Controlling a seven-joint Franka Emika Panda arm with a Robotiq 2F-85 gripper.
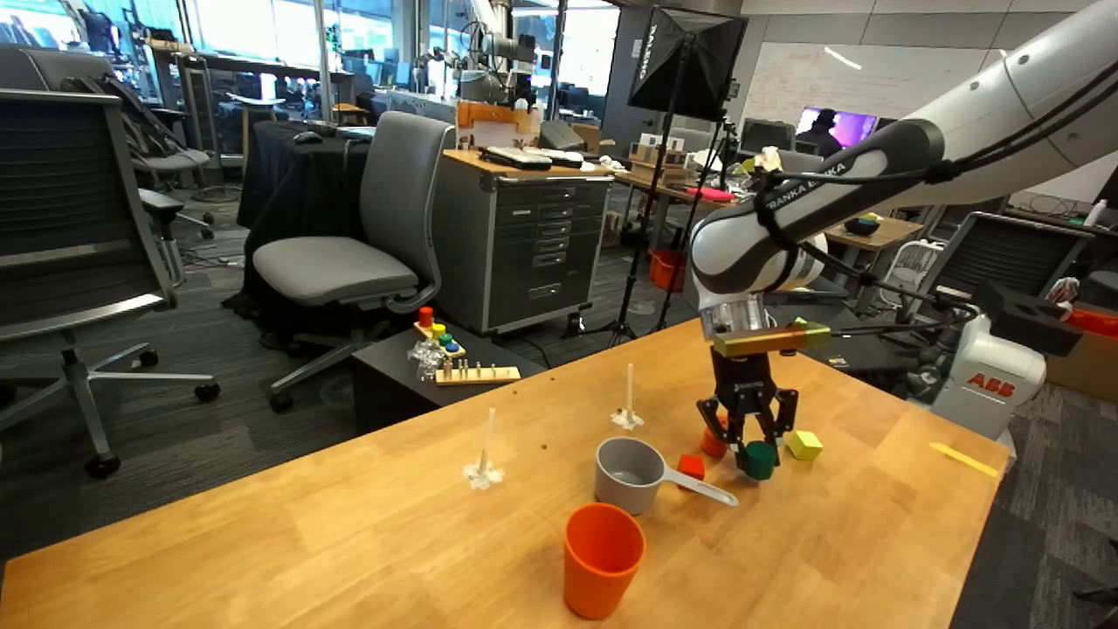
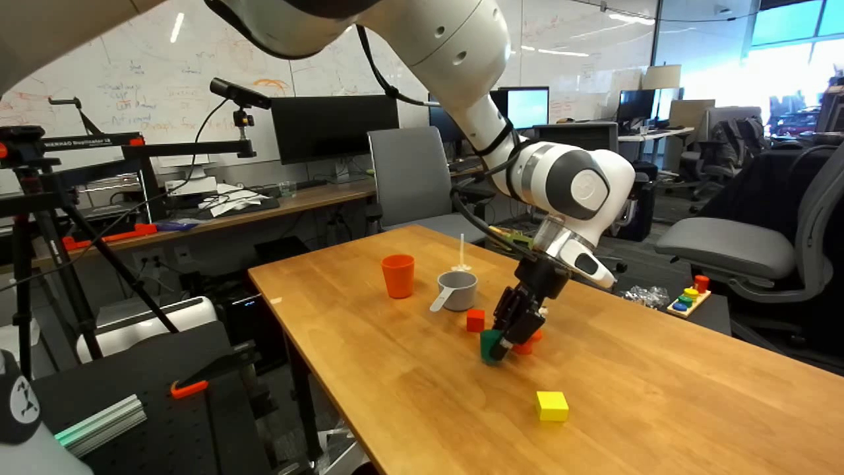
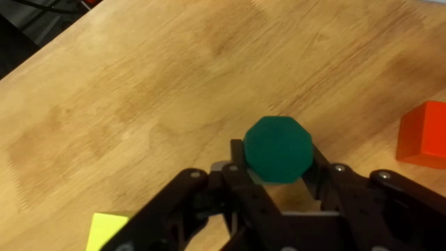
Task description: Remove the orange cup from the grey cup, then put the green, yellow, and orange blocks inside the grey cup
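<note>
- Your gripper (image 3: 277,156) has the green block (image 1: 760,461) pinched: in the wrist view a finger (image 3: 238,150) sits against each side, just right of and below centre.
- You can't tell from these views whether that block is clear of the wooden table (image 1: 262,542) or resting on it.
- Orange cup (image 1: 596,581): out of the grey cup, upright, bottom centre of an exterior view.
- Grey cup (image 1: 618,496): upright, just above it in that frame, handle pointing lower right.
- Orange-red cube (image 2: 475,320): near the grey cup in both exterior views; right edge of your wrist view, cut off.
- Second orange piece (image 1: 714,443): partly hidden behind your gripper, shape unclear. Can't say which of these two is your orange block.
- Yellow block (image 2: 552,406): on the table, well apart from the cups, lower right of an exterior view; lower left of your wrist view.
- Pale sticks (image 1: 488,445): two, upright on the table, left of and above the grey cup in an exterior view.
</note>
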